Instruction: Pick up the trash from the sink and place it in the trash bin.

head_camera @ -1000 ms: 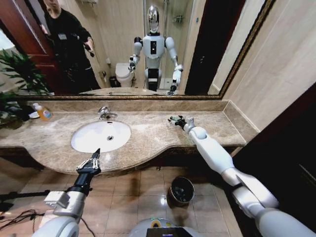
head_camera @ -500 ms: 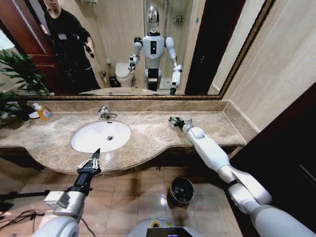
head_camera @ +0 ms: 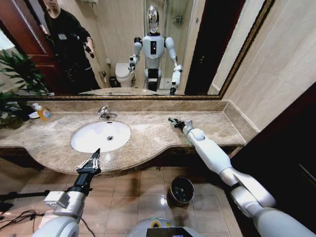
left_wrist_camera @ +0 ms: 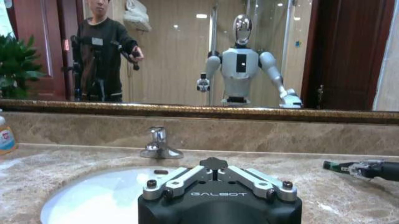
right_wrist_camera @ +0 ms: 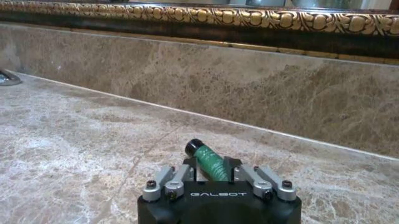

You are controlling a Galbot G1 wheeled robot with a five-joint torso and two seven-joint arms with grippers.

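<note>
My right gripper [head_camera: 173, 121] hovers low over the marble counter to the right of the sink [head_camera: 81, 143], closing on a tiny dark green tube [right_wrist_camera: 206, 158] of trash with a black cap. The left wrist view shows the same gripper [left_wrist_camera: 349, 167] and tube [left_wrist_camera: 330, 164] from the side. The white oval sink has a chrome faucet [head_camera: 104, 113] behind it. At the counter's front edge, below the sink, my left gripper [head_camera: 95, 155] is parked, fingers together on nothing. On the floor under the counter stands the black trash bin [head_camera: 181, 190], below my right forearm.
An orange soap bottle [head_camera: 43, 112] and a plant [head_camera: 17, 74] stand at the counter's far left. The mirror [head_camera: 123, 49] runs along the back wall above a marble backsplash [right_wrist_camera: 249, 88]. A dark door panel [head_camera: 286, 148] borders the right side.
My right gripper has come down, open, to the green tube and begun closing. The left arm has not moved.
</note>
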